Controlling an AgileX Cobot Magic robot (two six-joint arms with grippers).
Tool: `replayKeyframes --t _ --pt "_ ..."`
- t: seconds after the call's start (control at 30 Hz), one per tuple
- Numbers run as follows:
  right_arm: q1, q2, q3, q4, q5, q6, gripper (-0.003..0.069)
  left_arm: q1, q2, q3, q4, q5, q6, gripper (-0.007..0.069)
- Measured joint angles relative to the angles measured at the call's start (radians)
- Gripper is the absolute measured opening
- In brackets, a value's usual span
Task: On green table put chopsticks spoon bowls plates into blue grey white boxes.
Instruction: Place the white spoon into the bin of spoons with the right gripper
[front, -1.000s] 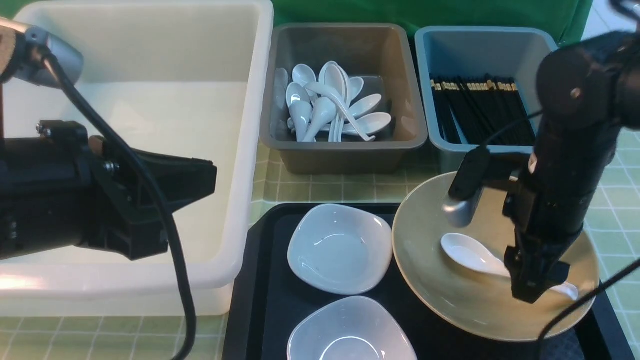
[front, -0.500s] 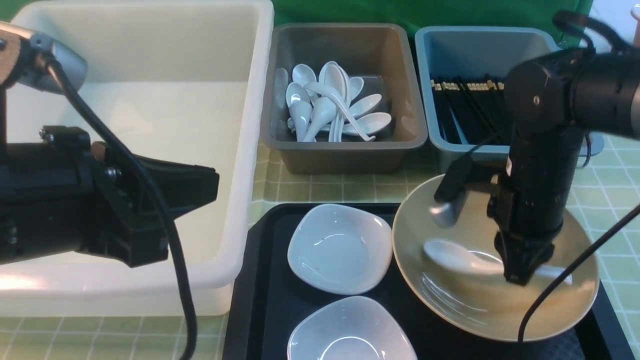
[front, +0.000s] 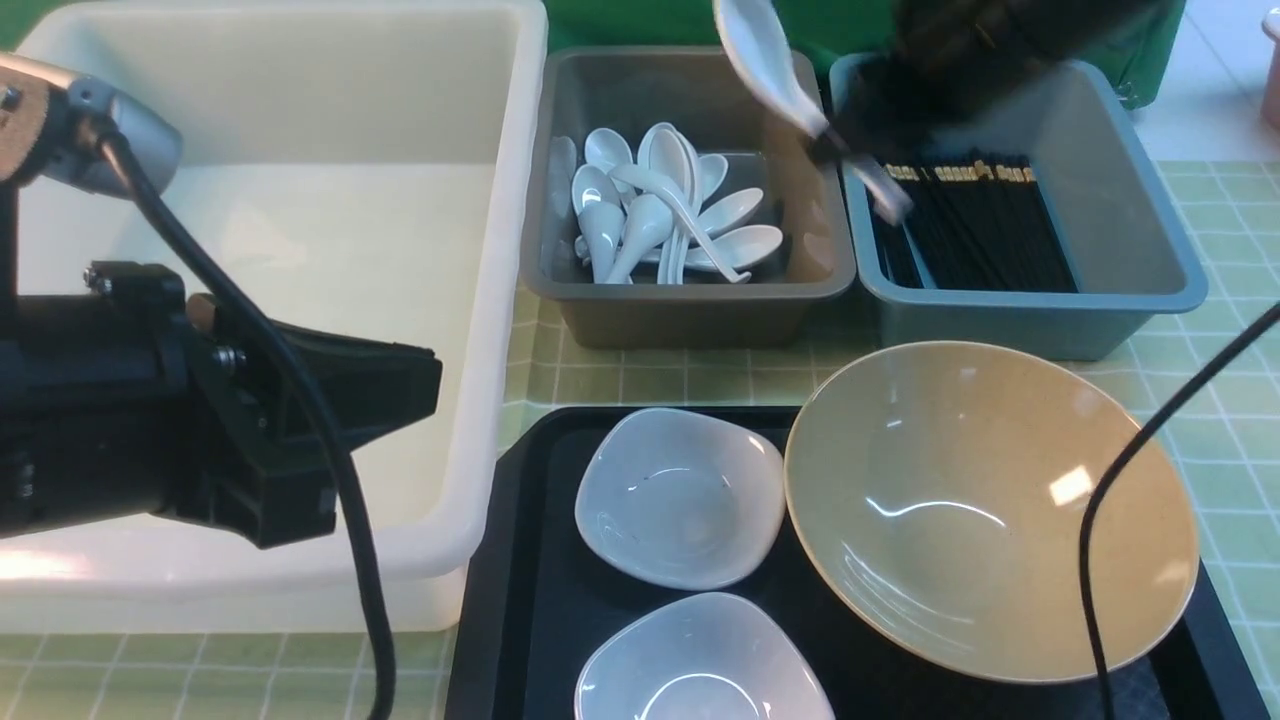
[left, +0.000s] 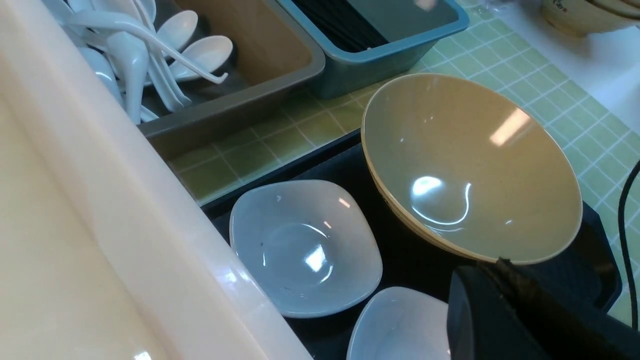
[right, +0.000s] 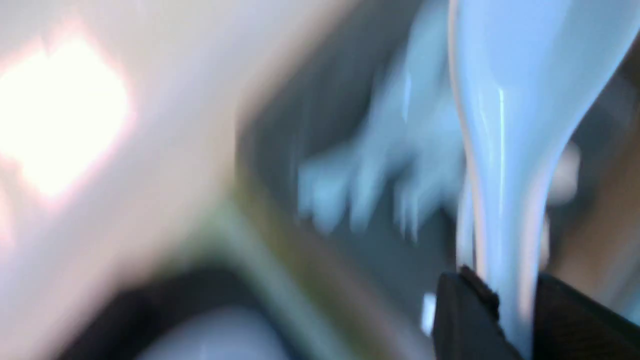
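overhead in the front view, the right gripper (front: 838, 140) is only a dark smear above the shared edge of the grey box (front: 690, 312) and the blue box (front: 1030, 300). the spoon (front: 768, 55) juts up and leftward from it, scoop highest, over the grey box's far right corner. the right wrist view alone settles the hold: two black fingers (right: 465, 325) pinch the narrow handle, glossy white ceramic flaring toward the scoop, with all else behind it blurred. the left wrist view shows best how the wide, glossy tan bowl (left: 470, 165) sits on the black tray (left: 600, 235), its far rim out over the gridded green table (left: 280, 140). the left gripper (front: 425, 375), jaws together and empty, hangs over the translucent white box (front: 505, 300). one small white bowl (front: 680, 495) and a second small white bowl (front: 700, 660), both rounded squares, rest on the tray. heaped spoons (front: 660, 220) fill the grey box, and black chopsticks (front: 980, 220) lie in the blue one.
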Motion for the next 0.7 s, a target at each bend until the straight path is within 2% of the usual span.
replayKeyframes --t 0.03,0.07,0.13,0.23,0.3,0.33,0.43,0.5,0.53,0.6,0.63,0.7 --pt "0.015 0.031 -0.002 0.039 -0.11 0.001 0.0146 0.0 0.0 0.0 0.0 0.0 0.0 -0.0001" --pt "0.018 0.037 -0.002 0.043 -0.127 0.001 0.0146 0.0 0.0 0.0 0.0 0.0 0.0 -0.0001" --pt "0.044 0.127 -0.004 0.073 -0.3 0.008 0.0147 0.0 0.0 0.0 0.0 0.002 0.0 -0.0001" --pt "0.049 0.217 -0.009 0.08 -0.373 0.042 0.0173 0.0 0.0 0.0 0.0 0.008 0.0 -0.0001" --pt "0.046 0.271 -0.023 0.08 -0.384 0.077 0.0216 0.0 0.0 0.0 0.0 0.011 0.0 -0.0001" --pt "0.038 0.311 -0.04 0.08 -0.386 0.107 0.028 0.0 0.0 0.0 0.0 0.017 0.0 -0.0001" --pt "0.028 0.34 -0.058 0.08 -0.385 0.14 0.0414 0.0 0.0 0.0 0.0 0.021 0.0 -0.0001" --pt "0.026 0.34 -0.062 0.08 -0.384 0.148 0.0463 0.0 0.0 0.0 0.0 0.022 0.0 -0.0001" --pt "0.024 0.335 -0.071 0.082 -0.376 0.151 0.0546 0.0 0.0 0.0 0.0 0.023 0.0 -0.0001" --pt "0.018 0.315 -0.081 0.083 -0.331 0.151 0.0617 0.0 0.0 0.0 0.0 0.026 0.0 -0.0001" --pt "0.018 0.315 -0.081 0.083 -0.324 0.151 0.0622 0.0 0.0 0.0 0.0 0.026 0.0 -0.0001" --pt "0.004 0.269 -0.103 0.08 -0.19 0.138 0.0663 0.0 0.0 0.0 0.0 0.026 0.0 -0.0001"
